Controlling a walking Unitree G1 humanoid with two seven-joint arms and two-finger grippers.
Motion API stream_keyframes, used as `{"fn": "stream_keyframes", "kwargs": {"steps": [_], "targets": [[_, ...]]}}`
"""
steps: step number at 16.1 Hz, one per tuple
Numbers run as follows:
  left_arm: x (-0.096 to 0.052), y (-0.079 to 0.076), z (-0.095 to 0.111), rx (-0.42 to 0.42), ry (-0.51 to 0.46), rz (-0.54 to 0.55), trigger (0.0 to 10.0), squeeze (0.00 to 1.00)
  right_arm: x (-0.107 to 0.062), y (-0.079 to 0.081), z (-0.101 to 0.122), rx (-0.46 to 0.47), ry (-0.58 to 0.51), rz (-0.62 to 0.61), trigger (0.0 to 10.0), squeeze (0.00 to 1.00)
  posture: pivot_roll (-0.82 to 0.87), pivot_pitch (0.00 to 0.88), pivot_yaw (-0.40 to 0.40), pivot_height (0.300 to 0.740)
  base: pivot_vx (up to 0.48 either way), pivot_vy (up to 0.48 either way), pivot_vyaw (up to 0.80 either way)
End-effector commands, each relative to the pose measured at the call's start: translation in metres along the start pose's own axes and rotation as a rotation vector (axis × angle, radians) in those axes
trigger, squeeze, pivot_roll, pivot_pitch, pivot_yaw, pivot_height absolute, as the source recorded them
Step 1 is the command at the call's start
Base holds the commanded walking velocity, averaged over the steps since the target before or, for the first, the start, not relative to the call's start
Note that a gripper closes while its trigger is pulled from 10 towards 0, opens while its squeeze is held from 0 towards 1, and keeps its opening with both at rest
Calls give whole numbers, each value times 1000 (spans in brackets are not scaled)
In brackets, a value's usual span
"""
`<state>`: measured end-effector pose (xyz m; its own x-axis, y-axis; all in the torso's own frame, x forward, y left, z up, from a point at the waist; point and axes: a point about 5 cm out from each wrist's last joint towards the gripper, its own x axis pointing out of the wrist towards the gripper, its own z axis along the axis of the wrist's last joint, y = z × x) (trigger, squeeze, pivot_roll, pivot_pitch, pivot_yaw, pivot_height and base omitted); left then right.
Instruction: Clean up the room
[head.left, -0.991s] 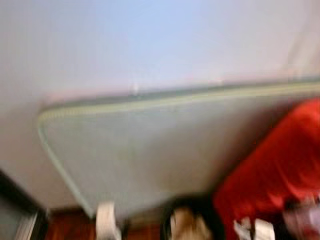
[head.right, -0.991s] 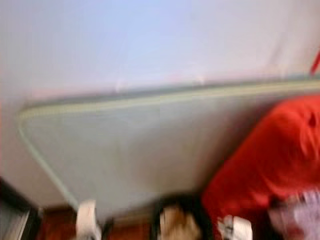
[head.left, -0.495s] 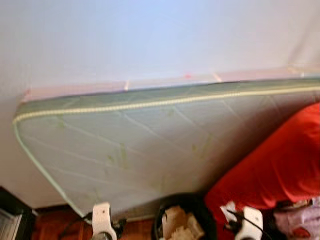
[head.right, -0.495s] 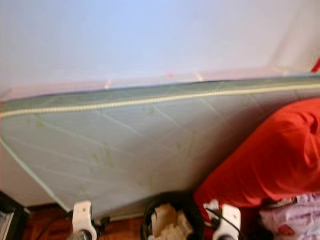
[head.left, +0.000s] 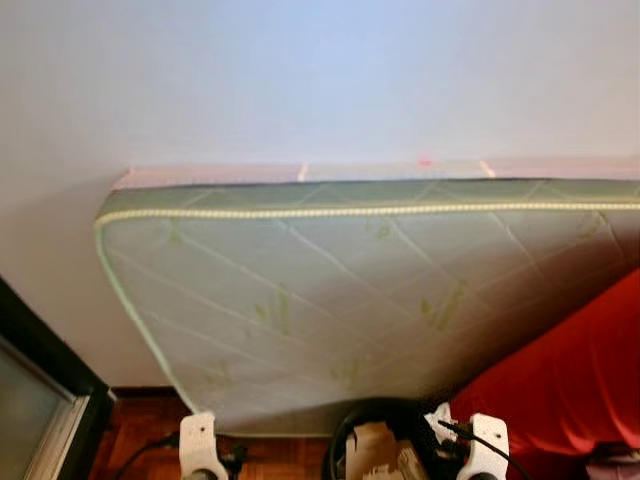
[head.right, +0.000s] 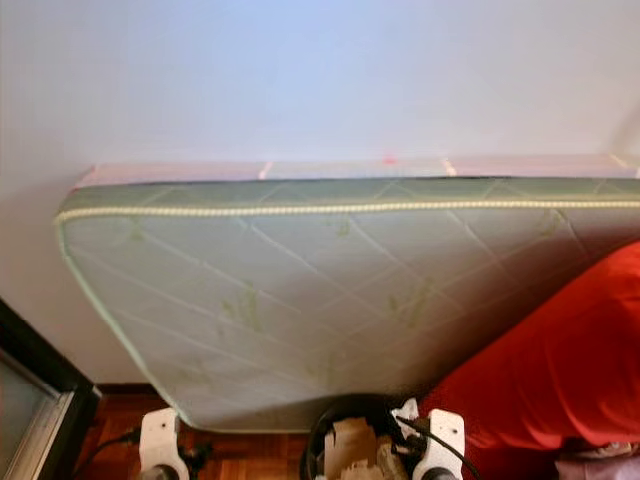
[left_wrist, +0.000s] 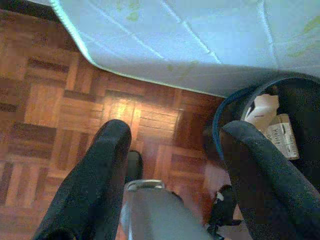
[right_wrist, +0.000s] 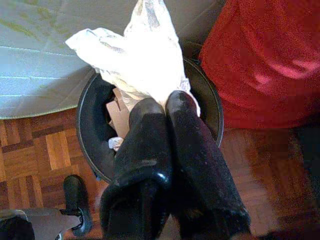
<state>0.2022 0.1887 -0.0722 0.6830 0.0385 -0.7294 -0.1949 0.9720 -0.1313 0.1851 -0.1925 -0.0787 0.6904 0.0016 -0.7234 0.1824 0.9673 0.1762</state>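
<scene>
I see crumpled white paper (right_wrist: 142, 62) pinched in my right end effector (right_wrist: 167, 107), above the black bin (right_wrist: 95, 125) holding paper scraps.

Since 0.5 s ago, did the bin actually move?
No. The bin sits under the mattress edge, beside the red bedding, as before; only the camera shifted.

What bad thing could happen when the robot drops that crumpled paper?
The right gripper is shut on the crumpled paper above the black bin. The paper spreads wide, so it might catch the rim and tumble onto the parquet floor. The bin already holds scraps, so it could sit high and roll out. The mattress leans right beside the bin.
</scene>
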Motion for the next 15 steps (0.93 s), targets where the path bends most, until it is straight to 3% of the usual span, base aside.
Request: {"fn": "stream_keyframes", "kwargs": {"steps": [1, 6, 8, 12, 15], "targets": [[0, -1, -2, 3, 11, -5, 10000, 0, 1, 2, 1, -19, 5, 14, 10000, 0, 114, 22, -45, 740, 0, 0, 0], [0, -1, -2, -5, -2, -8, 10000, 0, 7, 15, 19, -64, -37, 85, 10000, 0, 117, 29, -48, 740, 60, 0, 0], [-1, -1, -2, -2, -1, -8, 10000, 0, 2, 11, 6, -67, -25, 93, 10000, 0, 118, 31, -47, 740, 304, 0, 0], [-1, 0, -4, 3, 6, -6, 10000, 0, 2, 11, 5, -67, -23, 103, 10000, 0, 119, 34, -46, 740, 271, 0, 0], [-1, 0, -4, 12, 13, -13, 10000, 0, 2, 13, 6, -83, -23, 124, 10000, 0, 114, 36, -47, 740, 0, 0, 0]]}}
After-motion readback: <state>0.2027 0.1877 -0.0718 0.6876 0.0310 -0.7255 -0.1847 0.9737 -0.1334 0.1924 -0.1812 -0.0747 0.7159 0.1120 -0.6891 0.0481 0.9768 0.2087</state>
